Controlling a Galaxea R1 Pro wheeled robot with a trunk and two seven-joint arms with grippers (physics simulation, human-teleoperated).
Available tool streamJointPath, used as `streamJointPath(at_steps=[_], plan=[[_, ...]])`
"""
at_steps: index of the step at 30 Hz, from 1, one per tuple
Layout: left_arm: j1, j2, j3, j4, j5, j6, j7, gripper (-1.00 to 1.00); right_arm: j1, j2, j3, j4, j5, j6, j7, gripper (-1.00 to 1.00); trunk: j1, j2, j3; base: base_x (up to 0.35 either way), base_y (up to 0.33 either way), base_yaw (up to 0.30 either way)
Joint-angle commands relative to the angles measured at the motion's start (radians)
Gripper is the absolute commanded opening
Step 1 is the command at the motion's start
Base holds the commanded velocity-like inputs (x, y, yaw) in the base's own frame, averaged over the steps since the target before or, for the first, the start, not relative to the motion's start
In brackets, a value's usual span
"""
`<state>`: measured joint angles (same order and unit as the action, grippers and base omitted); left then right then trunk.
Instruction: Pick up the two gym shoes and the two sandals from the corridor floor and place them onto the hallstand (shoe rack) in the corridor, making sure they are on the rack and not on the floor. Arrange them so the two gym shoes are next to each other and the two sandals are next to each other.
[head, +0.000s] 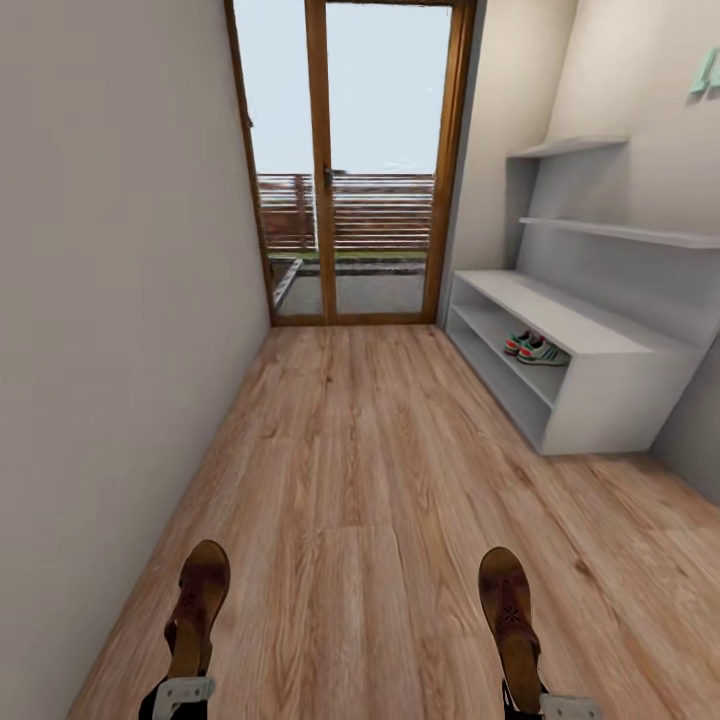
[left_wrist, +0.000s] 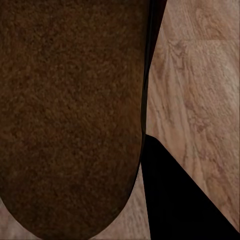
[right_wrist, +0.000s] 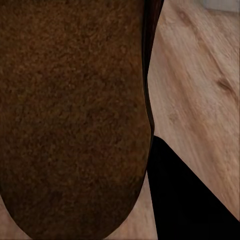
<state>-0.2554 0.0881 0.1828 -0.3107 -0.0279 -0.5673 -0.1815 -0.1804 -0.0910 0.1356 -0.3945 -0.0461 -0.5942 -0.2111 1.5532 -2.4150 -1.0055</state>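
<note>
Brown sandals in both grippers, gym shoes already racked.

Left gripper (head: 183, 692) at 7 o'clock grips the left sandal (head: 197, 605) by its heel; right gripper (head: 560, 708) at 5 o'clock clamps on the right sandal (head: 509, 610) (soles block both wrist views). Both are carried above the corridor floor (head: 370, 470). The gym shoes (head: 534, 348) sit side by side on the middle tier of the hallstand (head: 600, 390) at 2 o'clock. Roughly half done: the sandals must be carried there and set down together.
</note>
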Motion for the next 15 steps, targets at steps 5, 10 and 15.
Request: streamJointPath(at_steps=[5,10,15], plan=[[-0.001,-0.001,0.009,0.000,-0.006,-0.002,-0.006,-1.00,-0.001,-0.001,0.009,0.000,-0.007,-0.003,-0.006,-1.00,0.000,0.000,-0.001,0.339,0.000,0.000],[-0.001,-0.001,0.009,0.000,-0.006,-0.002,-0.006,-1.00,-0.001,-0.001,0.009,0.000,-0.008,-0.003,-0.005,-1.00,0.000,0.000,-0.001,0.339,0.000,0.000],[-0.001,-0.001,0.009,0.000,-0.006,-0.002,-0.005,-1.00,-0.001,-0.001,0.009,0.000,-0.008,-0.003,-0.006,-1.00,0.000,0.000,-0.001,0.339,0.000,0.000]])
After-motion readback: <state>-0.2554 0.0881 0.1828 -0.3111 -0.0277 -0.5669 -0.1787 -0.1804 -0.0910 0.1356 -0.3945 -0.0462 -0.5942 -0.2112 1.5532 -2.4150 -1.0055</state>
